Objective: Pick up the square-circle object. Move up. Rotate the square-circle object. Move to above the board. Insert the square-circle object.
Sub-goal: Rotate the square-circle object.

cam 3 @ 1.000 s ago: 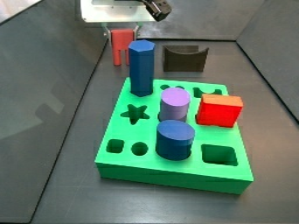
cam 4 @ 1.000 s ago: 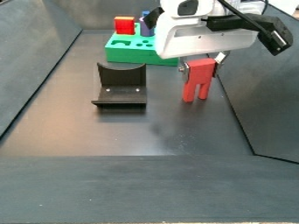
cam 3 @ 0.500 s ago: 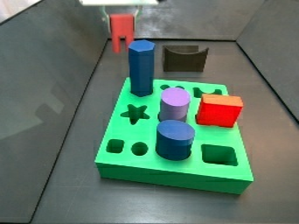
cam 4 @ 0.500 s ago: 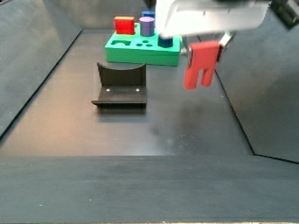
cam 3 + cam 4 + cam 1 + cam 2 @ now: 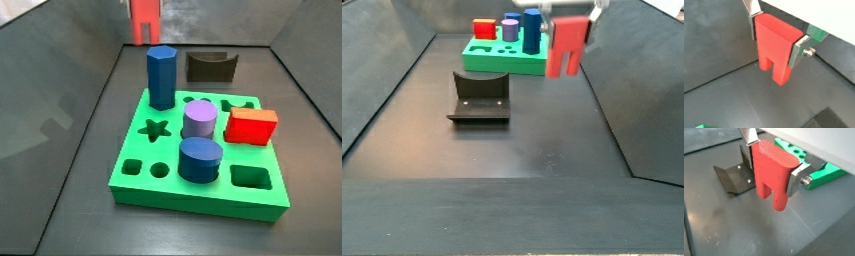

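The floor (image 5: 516, 150) is a dark grey, faintly glossy sheet, bounded by dark sloping walls (image 5: 389, 80) that rise on either side in both side views. Nearest in a side view stands the fixture (image 5: 478, 96), a dark L-shaped bracket on its base plate, well clear of everything else. Behind it lies the board (image 5: 502, 58), a green slab; in a side view its top (image 5: 154, 155) carries a tall blue prism (image 5: 160, 76), a lilac cylinder (image 5: 199, 119), a blue cylinder (image 5: 201, 158), a bright red cube (image 5: 250, 125), and open star and square cut-outs.

The square-circle object (image 5: 569, 46) hangs in the air, well above the floor and off the board's side, prongs pointing down. In both wrist views the gripper (image 5: 775, 34) is clamped on its block end: the silver fingers (image 5: 799, 49) press flat against opposite faces of the salmon-red piece (image 5: 774, 173), and the two prongs stick out free beneath.

In both side views the gripper body is almost wholly cut off by the upper edge; only the piece (image 5: 143, 20) and a sliver of finger show. The floor under the piece is blurred in the wrist views
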